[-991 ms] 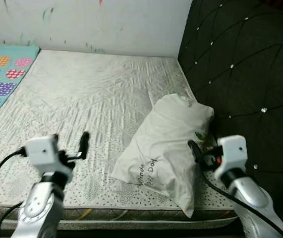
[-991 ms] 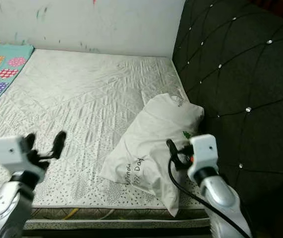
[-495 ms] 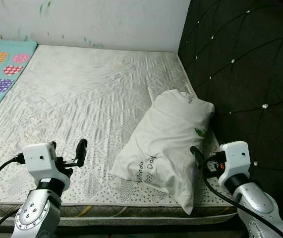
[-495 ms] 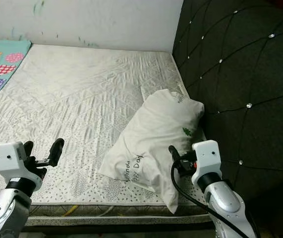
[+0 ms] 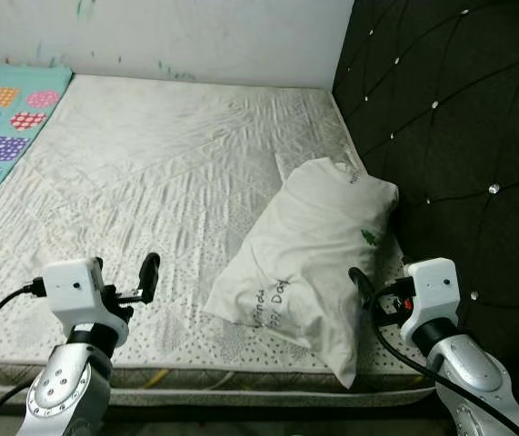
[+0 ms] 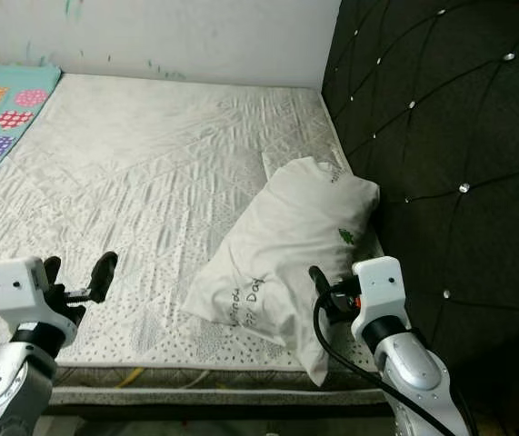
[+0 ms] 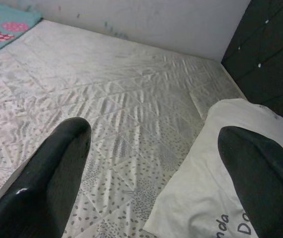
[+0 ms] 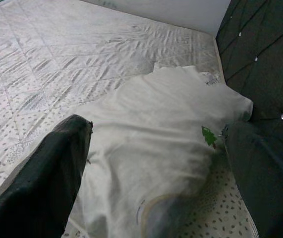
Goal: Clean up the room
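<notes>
A white pillow (image 5: 309, 259) with dark lettering and a small green mark lies tilted on the bare quilted mattress (image 5: 168, 173), its far end against the black headboard (image 5: 450, 136). My right gripper (image 5: 373, 289) hovers open at the pillow's near right corner; in the right wrist view the pillow (image 8: 156, 148) lies just beyond its spread fingers (image 8: 57, 168). My left gripper (image 5: 124, 277) is open and empty over the mattress's near edge, well to the left of the pillow. In the left wrist view the pillow (image 7: 215, 198) lies by one finger.
A turquoise blanket (image 5: 4, 113) with coloured patches covers the far left of the bed. A white wall (image 5: 195, 32) with paint marks runs behind the bed. The tufted headboard stands along the right side. The mattress's front edge (image 5: 241, 386) is just below the grippers.
Both grippers have sunk a little toward the bed's near edge since one second ago, and the camera has shifted slightly. The pillow has stayed in place.
</notes>
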